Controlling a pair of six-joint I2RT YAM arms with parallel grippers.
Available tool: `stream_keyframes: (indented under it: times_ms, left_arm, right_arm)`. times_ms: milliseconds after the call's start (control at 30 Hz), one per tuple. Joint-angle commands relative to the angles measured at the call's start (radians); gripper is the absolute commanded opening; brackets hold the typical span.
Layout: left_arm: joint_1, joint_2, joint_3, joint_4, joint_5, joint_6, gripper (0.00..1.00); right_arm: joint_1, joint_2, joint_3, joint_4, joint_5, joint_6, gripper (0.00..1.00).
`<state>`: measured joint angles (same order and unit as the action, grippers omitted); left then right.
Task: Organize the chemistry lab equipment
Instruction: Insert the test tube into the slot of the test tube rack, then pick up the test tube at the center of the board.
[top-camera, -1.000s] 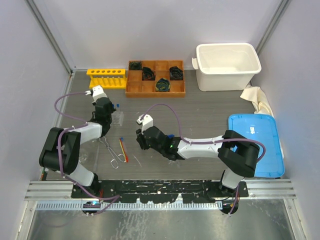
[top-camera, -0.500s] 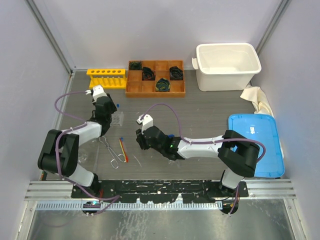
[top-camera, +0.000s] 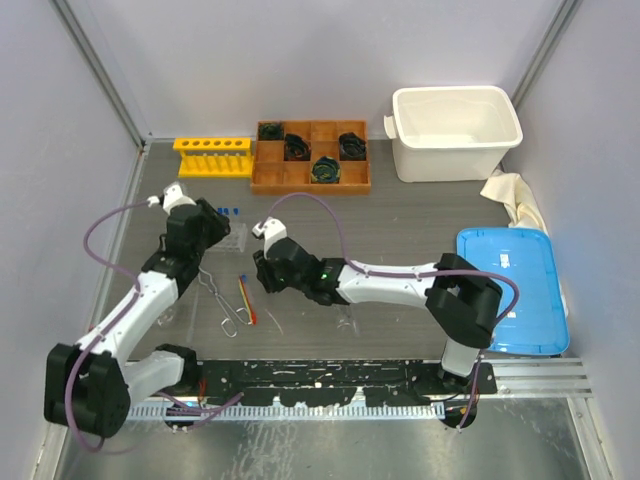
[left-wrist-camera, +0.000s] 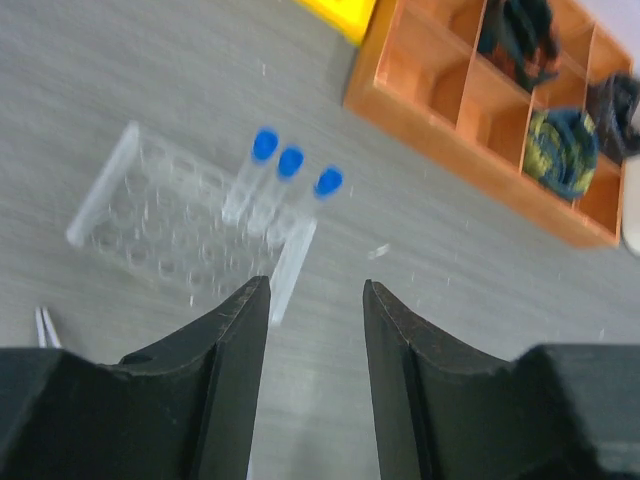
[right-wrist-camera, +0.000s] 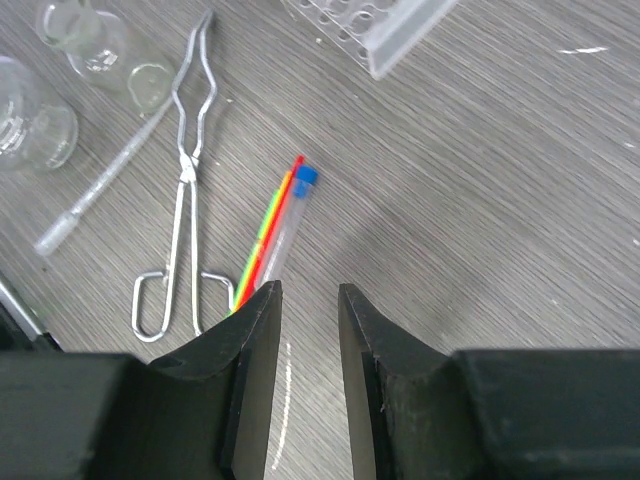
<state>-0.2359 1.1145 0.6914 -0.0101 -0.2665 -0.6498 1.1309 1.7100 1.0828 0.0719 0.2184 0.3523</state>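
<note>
Nearest the arm bases, the tongs (right-wrist-camera: 186, 190), a thin stick (right-wrist-camera: 262, 228) and one capped tube (right-wrist-camera: 284, 228) lay on the table (top-camera: 400, 215), with tube and stick touching side by side. A dropper (right-wrist-camera: 105, 185) and two flasks (right-wrist-camera: 28, 125) lay beside the tongs. The right gripper (right-wrist-camera: 307, 292) hung to the right of the tube, by its capped far end, its jaws a narrow gap apart and holding nothing. Farther out, the left gripper (left-wrist-camera: 314, 300) stood spread and empty, aimed at a clear rack (left-wrist-camera: 165, 215) with three capped tubes (left-wrist-camera: 290, 162) at its far edge, caps pointing away. At the back stood the yellow rack (top-camera: 213, 157), no tubes showing in it, beside a wooden tray (top-camera: 310, 160). Likely hazards: with so narrow a gap, the right jaws might land on the tube rather than astride it and roll it away, or pinch the stick along with it. The left gripper might nudge the light clear rack and scatter the three tubes.
</note>
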Motion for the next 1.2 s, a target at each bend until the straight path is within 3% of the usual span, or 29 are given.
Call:
stream_keyframes:
  times_ms: [0, 300, 533, 1167]
  left_arm:
    - [-0.004, -0.109, -0.087, -0.151, 0.153, -0.099, 0.44]
    - [-0.004, -0.417, -0.132, -0.434, 0.163, -0.064, 0.44]
    - [-0.004, -0.614, -0.133, -0.564, 0.119, -0.057, 0.45]
    - [-0.004, -0.661, -0.127, -0.647, 0.157, -0.059, 0.45]
  right_arm:
    - [0.000, 0.081, 0.141, -0.092, -0.074, 0.031, 0.35]
    - [0.007, 0.229, 0.285, -0.160, -0.154, 0.087, 0.35]
    - [0.017, 0.307, 0.343, -0.179, -0.135, 0.092, 0.34]
    - [0.017, 0.405, 0.416, -0.231, -0.087, 0.099, 0.34]
